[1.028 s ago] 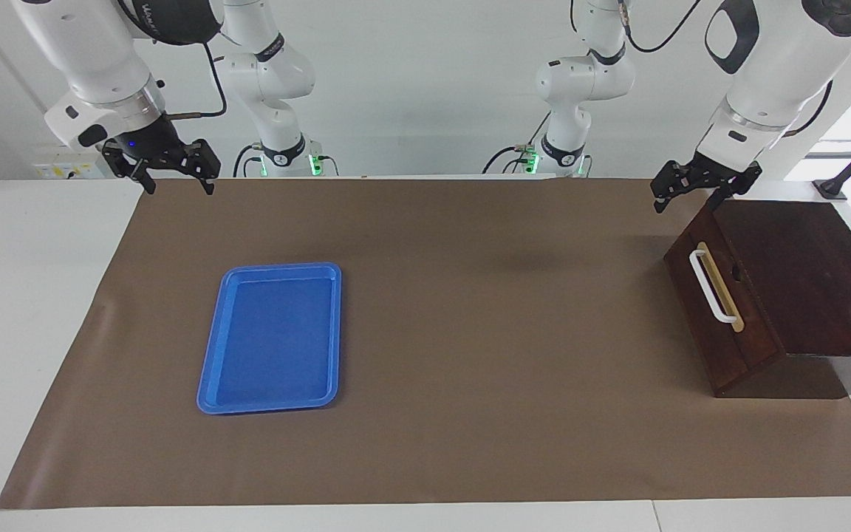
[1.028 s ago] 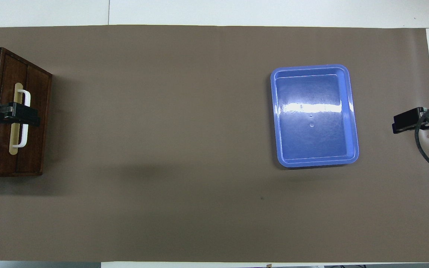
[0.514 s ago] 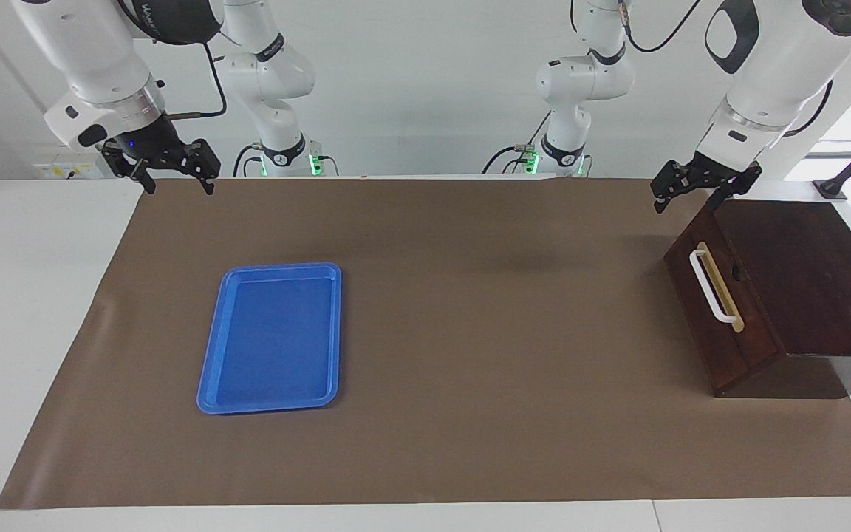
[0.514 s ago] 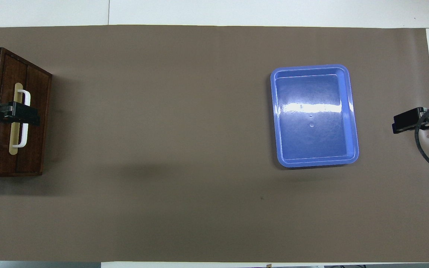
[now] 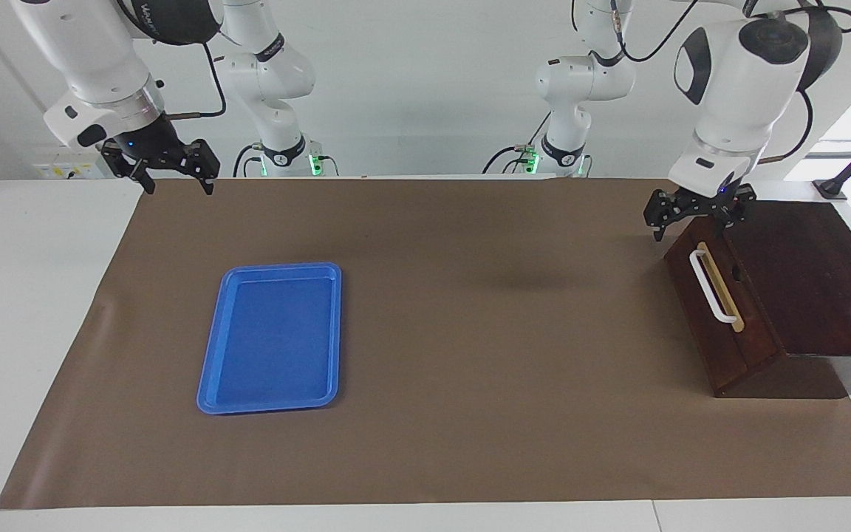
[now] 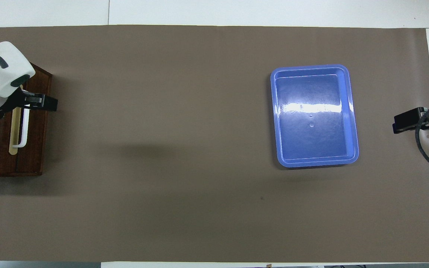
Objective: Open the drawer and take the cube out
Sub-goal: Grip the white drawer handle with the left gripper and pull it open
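Observation:
The drawer (image 5: 697, 303) is shut in its dark wooden box (image 5: 817, 273) at the left arm's end of the table. Its white bar handle (image 5: 711, 288) and a small round hole show on its front. In the overhead view the drawer front (image 6: 35, 141) and handle (image 6: 22, 128) show too. The cube is hidden. My left gripper (image 5: 697, 218) is open, in the air over the upper edge of the drawer's front, at the handle's end farther from the robots; it also shows in the overhead view (image 6: 41, 104). My right gripper (image 5: 178, 185) is open and waits over the brown mat's edge.
An empty blue tray (image 5: 274, 336) lies on the brown mat (image 5: 470, 332) toward the right arm's end; it also shows in the overhead view (image 6: 315, 115). The right gripper (image 6: 408, 123) shows at the mat's edge there.
The left arm has swung and lowered its gripper from above the middle of the drawer's front to just over the drawer front's upper edge. The right arm has not moved.

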{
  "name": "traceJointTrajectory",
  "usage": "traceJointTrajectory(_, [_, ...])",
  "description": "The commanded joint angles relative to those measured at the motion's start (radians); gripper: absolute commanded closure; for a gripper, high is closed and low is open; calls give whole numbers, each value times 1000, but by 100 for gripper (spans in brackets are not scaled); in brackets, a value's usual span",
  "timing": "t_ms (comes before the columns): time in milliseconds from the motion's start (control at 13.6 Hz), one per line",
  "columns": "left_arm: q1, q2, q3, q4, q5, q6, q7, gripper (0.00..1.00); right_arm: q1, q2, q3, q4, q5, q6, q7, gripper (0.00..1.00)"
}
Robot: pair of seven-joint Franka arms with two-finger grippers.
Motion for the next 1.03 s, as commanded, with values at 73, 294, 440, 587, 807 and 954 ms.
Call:
traceJointTrajectory(73, [31, 53, 17, -144, 172, 201, -2, 0, -18, -5, 7, 1, 20, -2, -15, 0])
traceJointTrajectory(294, [88, 63, 19, -237, 177, 337, 0, 0, -18, -5, 7, 1, 20, -2, -15, 0])
traceJointTrajectory(440, [98, 67, 17, -242, 181, 349, 0, 0, -18, -5, 7, 1, 20, -2, -15, 0])
traceJointTrajectory(587, [98, 69, 17, -266, 180, 374, -2, 0, -16, -5, 7, 1, 20, 0, -14, 0])
traceJointTrajectory(807, [85, 69, 16, -327, 180, 460, -31, 0, -16, -5, 7, 1, 20, -2, -15, 0])
traceJointTrajectory(954, [8, 83, 14, -314, 177, 448, -145, 0, -16, -5, 7, 1, 20, -2, -14, 0])
